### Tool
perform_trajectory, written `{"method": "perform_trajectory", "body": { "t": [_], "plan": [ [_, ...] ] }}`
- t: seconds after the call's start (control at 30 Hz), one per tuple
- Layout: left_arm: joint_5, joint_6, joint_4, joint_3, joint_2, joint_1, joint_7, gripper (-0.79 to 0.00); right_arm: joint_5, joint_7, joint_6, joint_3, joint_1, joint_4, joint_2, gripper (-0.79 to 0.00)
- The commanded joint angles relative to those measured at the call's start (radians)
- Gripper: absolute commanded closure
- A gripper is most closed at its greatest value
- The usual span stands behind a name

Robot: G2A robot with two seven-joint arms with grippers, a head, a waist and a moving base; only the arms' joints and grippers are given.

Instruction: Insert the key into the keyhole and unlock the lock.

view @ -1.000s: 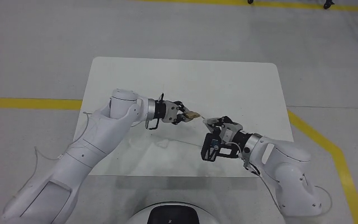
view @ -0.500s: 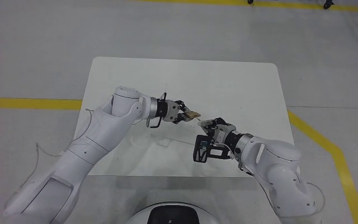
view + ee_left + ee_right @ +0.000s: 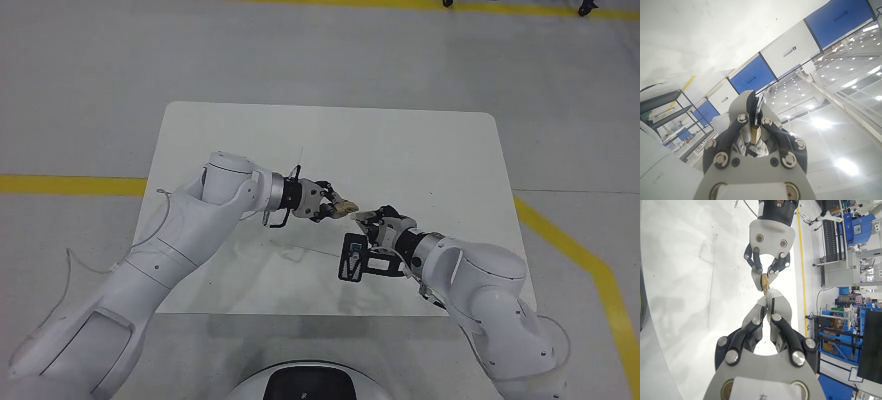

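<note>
Lock (image 3: 765, 281): brass-yellow body, bright silver shackle. Key (image 3: 769, 306): plain silver metal.

Left gripper (image 3: 335, 204) and right gripper (image 3: 767, 299): light grey shells, black linkages, silver bolt heads. Fingers (image 3: 780, 306): grey with black inner pads; the right pair's tips are whitish.

Left arm (image 3: 215, 205) and right arm (image 3: 480, 280): white, each with a black wrist section.

Table (image 3: 420, 140): plain white, sparsely flecked with small dark specks.

Floor (image 3: 300, 50): pale grey, crossed by yellow lines (image 3: 60, 185).

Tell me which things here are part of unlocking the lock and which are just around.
Job: lock, held by the left gripper; key, held by the right gripper.
Just around: table, yellow floor line, black shelving, blue wall panels.
</note>
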Motion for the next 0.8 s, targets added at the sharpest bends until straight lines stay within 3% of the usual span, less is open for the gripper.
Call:
{"method": "perform_trajectory", "body": {
  "t": [0.0, 0.43, 0.77],
  "plan": [
    [0.001, -0.001, 0.004, 0.0, 0.0, -0.002, -0.005, 0.0, 0.008, 0.003, 0.003, -0.002, 0.002, 0.001, 0.0, 0.0],
    [0.005, -0.013, 0.015, -0.008, 0.0, 0.003, -0.022, 0.0, -0.023, 0.083, 0.02, -0.02, -0.019, -0.055, 0.004, 0.0],
    [-0.012, -0.038, 0.024, -0.026, 0.002, 0.009, -0.021, 0.0, -0.007, 0.076, 0.043, -0.008, -0.029, -0.062, 0.004, 0.0]
  ]
}}
